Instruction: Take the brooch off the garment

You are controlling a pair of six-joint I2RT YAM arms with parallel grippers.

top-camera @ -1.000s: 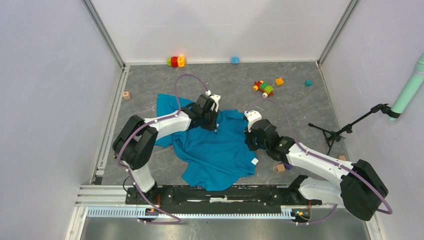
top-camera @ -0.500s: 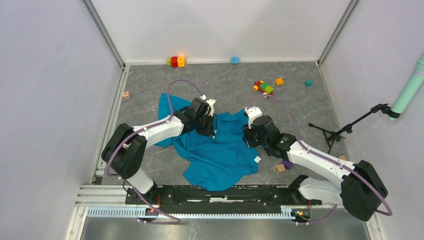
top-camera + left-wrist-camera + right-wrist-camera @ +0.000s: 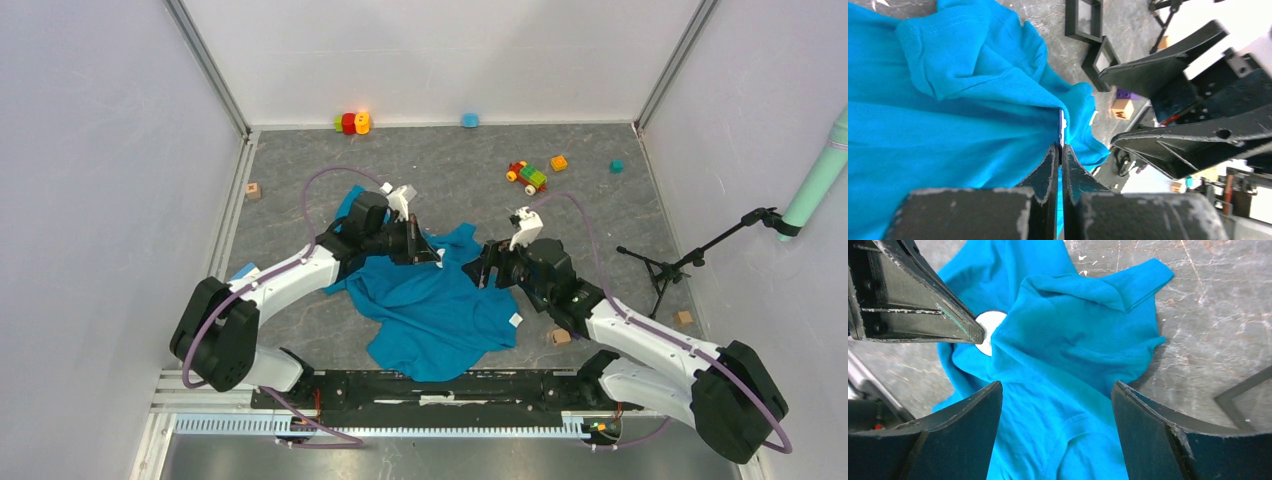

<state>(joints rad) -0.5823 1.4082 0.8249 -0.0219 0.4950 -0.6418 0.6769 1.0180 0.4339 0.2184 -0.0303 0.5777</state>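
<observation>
removal step in hand: left gripper (image 3: 1060, 150) nipped shut on the brooch (image 3: 985, 331) at a fold of the blue garment (image 3: 1073, 340); right gripper (image 3: 1054, 390) gaping wide just beside; next, likely, right pins the cloth while left pulls away.

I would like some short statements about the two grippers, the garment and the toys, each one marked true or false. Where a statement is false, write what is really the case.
1. The right gripper has its jaws wide open above the garment. True.
2. The left gripper is open and holds nothing. False: it is shut, pinching the thin edge of the brooch at a fold of the cloth.
3. The garment is red. False: it is blue.
4. The toy car lies apart from the garment, not touching it. True.
</observation>
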